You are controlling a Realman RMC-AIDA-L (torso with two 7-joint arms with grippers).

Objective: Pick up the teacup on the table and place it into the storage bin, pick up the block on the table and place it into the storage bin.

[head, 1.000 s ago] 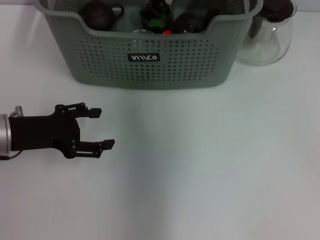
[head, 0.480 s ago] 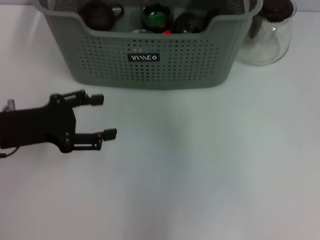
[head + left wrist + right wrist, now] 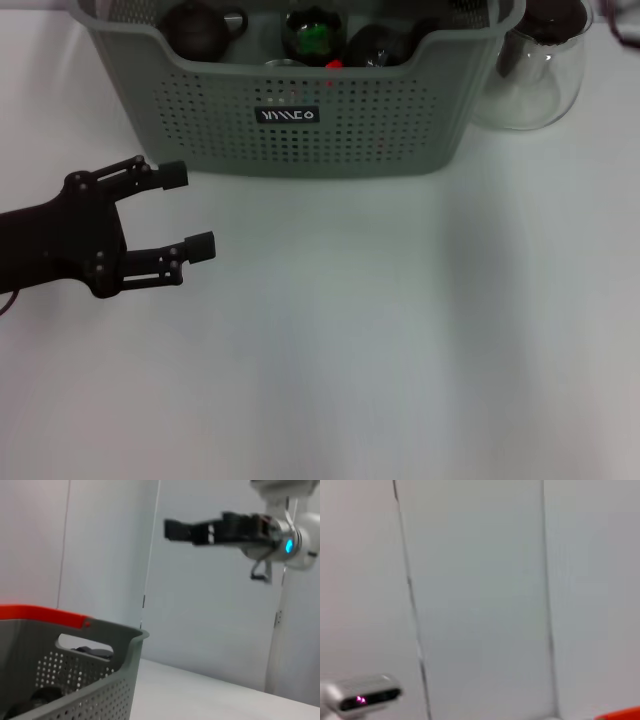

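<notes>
Two black fingers (image 3: 172, 176) of the left hand (image 3: 186, 210) stood spread wide with nothing between them, the hand hanging above the white surface (image 3: 400, 330) at its left side, just in front of the storage bin's left end. The storage bin (image 3: 300, 120), a large grey-green perforated basket with a small black label (image 3: 287, 115) on its front wall, sat at the far edge of the surface. Inside it lay several dark rounded items: a brown teapot-like vessel (image 3: 197, 27) towards the left, a dark piece showing a green patch (image 3: 316, 35) near the middle, and another dark rounded thing (image 3: 375, 45) beside it; a small red spot (image 3: 335, 64) showed just behind the front rim. Which of these was the teacup or the block could not be told. A clear glass pitcher (image 3: 535, 70) stood just beside the bin's right end. In the left wrist view the right hand (image 3: 172, 528) was seen raised high in the air, well above the bin's rim (image 3: 100, 627); whether its fingers were apart could not be told.
</notes>
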